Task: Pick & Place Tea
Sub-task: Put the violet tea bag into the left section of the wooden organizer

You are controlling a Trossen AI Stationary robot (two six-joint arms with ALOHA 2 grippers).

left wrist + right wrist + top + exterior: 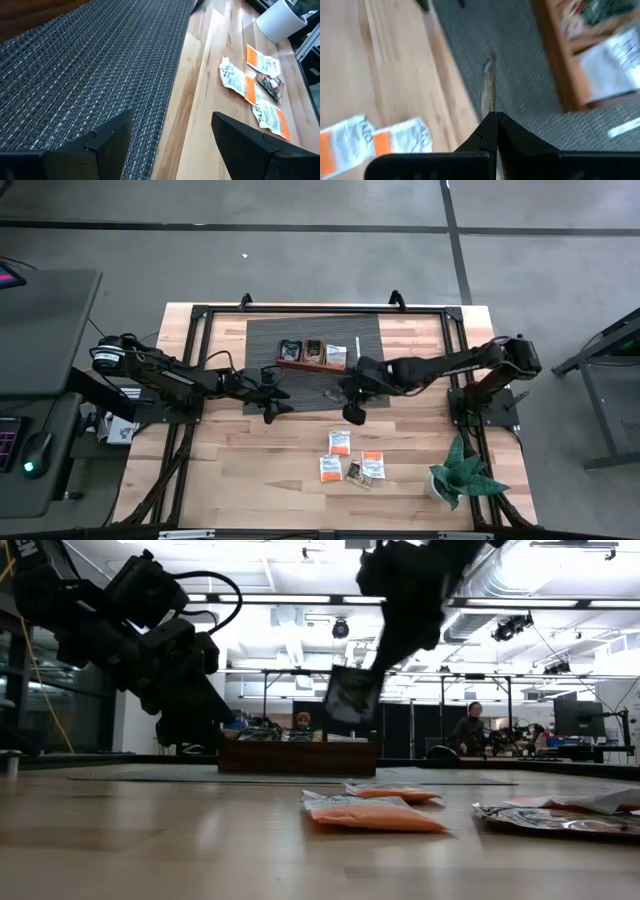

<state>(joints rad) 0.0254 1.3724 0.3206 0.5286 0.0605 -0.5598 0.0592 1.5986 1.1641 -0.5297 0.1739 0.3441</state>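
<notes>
- Pale wood planks formed the table (250,470), with a dark woven mat (262,345) laid across its far half; the low view looked past it into a bright workshop where two people sat far off.
- At the left, the left gripper (272,402) hovered over the mat's near edge, its fingers (107,137) spread apart and holding nothing.
- Near the middle, a brown wooden tray (312,355) stood on the mat with sachets already in its three compartments.
- Right of that, the right gripper (492,127) was pinched closed on a dark tea sachet (351,695), which hung in the air just in front of the tray.
- Nearer the front edge, several orange-and-white sachets (340,442) and one dark sachet (354,472) lay on the bare wood.
- Farthest right stood a potted plant (458,470).
</notes>
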